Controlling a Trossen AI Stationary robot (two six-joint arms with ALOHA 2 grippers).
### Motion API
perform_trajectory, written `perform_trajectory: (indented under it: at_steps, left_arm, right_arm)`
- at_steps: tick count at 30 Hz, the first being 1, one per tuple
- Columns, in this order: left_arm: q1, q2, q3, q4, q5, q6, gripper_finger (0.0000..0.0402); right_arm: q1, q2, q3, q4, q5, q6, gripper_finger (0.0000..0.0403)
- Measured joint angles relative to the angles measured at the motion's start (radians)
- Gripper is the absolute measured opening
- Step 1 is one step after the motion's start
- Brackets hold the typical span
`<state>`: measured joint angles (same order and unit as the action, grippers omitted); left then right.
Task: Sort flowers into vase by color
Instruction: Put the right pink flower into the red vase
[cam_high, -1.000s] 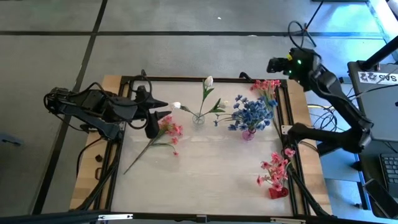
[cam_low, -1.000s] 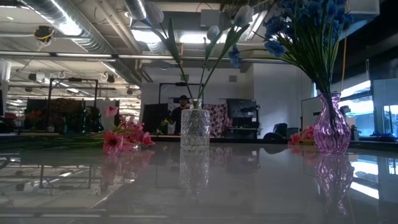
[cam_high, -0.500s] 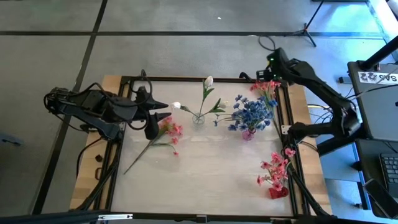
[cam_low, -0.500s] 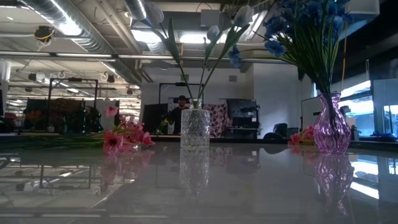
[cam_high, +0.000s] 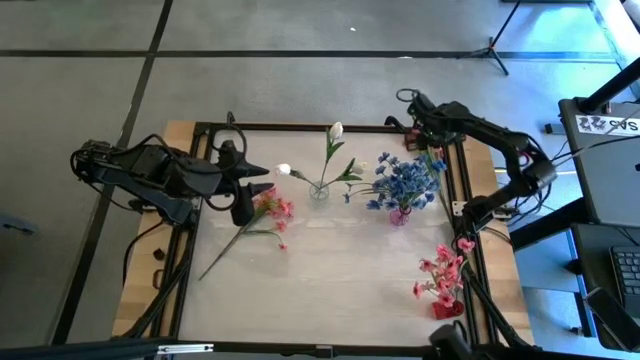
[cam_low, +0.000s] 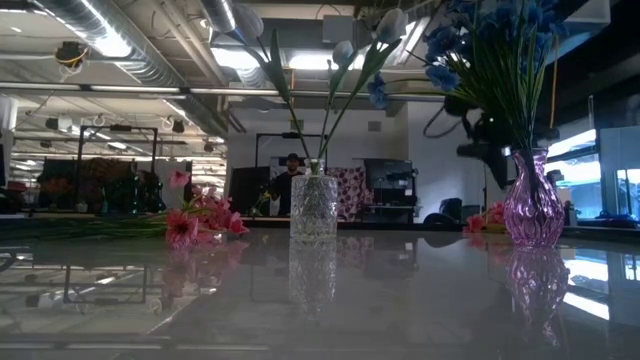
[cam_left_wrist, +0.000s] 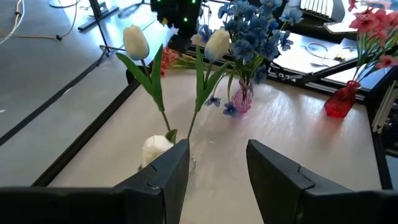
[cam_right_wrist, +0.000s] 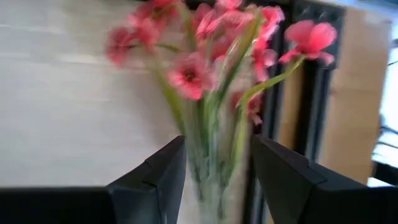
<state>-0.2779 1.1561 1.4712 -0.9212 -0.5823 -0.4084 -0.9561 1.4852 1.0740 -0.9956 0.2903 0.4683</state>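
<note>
From above we see the right claw (cam_high: 418, 108) over the counter's (cam_high: 340, 270) far right corner, where its wrist view alone shows spread fingers (cam_right_wrist: 152, 180) straddling pink flowers (cam_right_wrist: 211, 56). The left claw (cam_high: 262, 178), also spread, holds nothing beside the white flowers (cam_left_wrist: 140, 46).

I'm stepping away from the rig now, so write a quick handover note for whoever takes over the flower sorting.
Left gripper: open, empty, near the clear vase.
Right gripper: open, empty, over the loose pink sprigs at the table's far right corner.
Done: white buds in the clear vase; blue flowers in the purple vase; some pink flowers in the red vase.
Left: the far-corner pink sprigs, and the pink sprig lying on the table by the left gripper, still need to go into the red vase.
</note>
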Motion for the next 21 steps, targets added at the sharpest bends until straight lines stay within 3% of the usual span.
perform_trajectory:
  at_steps: [3, 9, 17, 21]
  left_arm:
    - [0.000, 0.000, 0.000, -0.019, 0.000, 0.000, 0.0156]
    - [0.000, 0.000, 0.000, -0.040, 0.001, 0.000, 0.0156]
    - [0.000, 0.000, 0.000, -0.058, 0.001, -0.001, 0.0156]
    - [0.000, 0.000, 0.000, -0.080, 0.015, -0.002, 0.0156]
  right_arm:
    - [0.014, 0.038, -0.006, 0.017, 0.064, 0.004, 0.0184]
    - [0.020, 0.122, -0.051, 0.035, 0.057, 0.011, 0.0190]
    - [0.033, 0.184, -0.120, 0.142, 0.078, 0.058, 0.0270]
    - [0.027, 0.204, -0.138, 0.174, 0.019, 0.063, 0.0268]
